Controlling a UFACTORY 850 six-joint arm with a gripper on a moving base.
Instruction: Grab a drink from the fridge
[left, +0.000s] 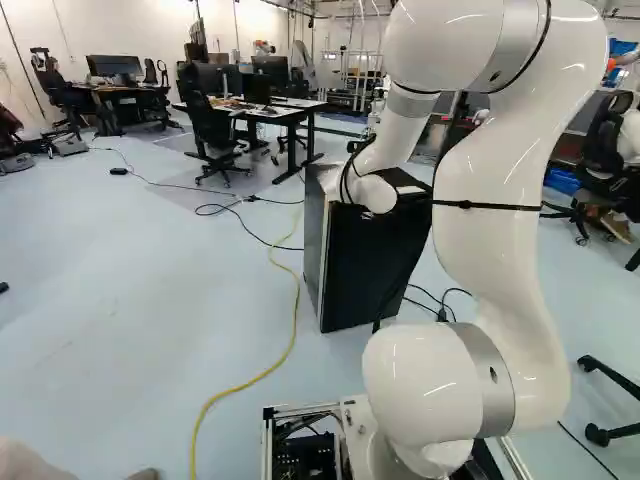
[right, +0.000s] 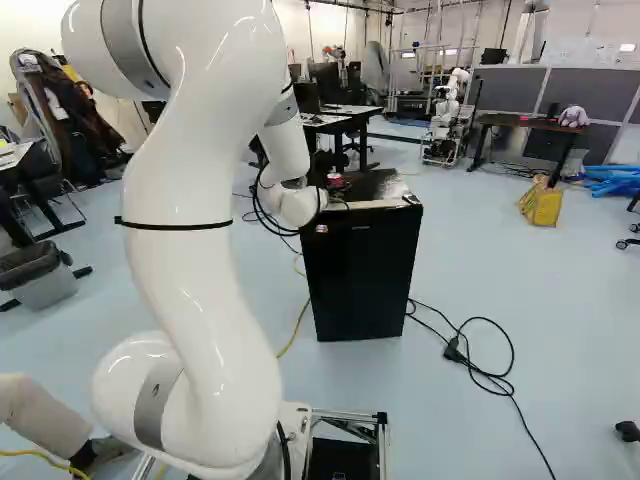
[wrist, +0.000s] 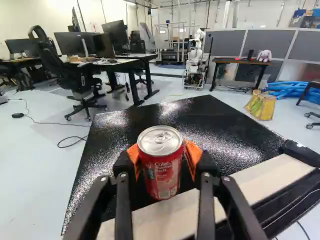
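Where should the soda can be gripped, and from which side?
Likely best by the straight wall of the can, below the tapered rim, the hand coming roughly level from the side: the can is upright, and its round body gives the orange pads opposed surfaces.
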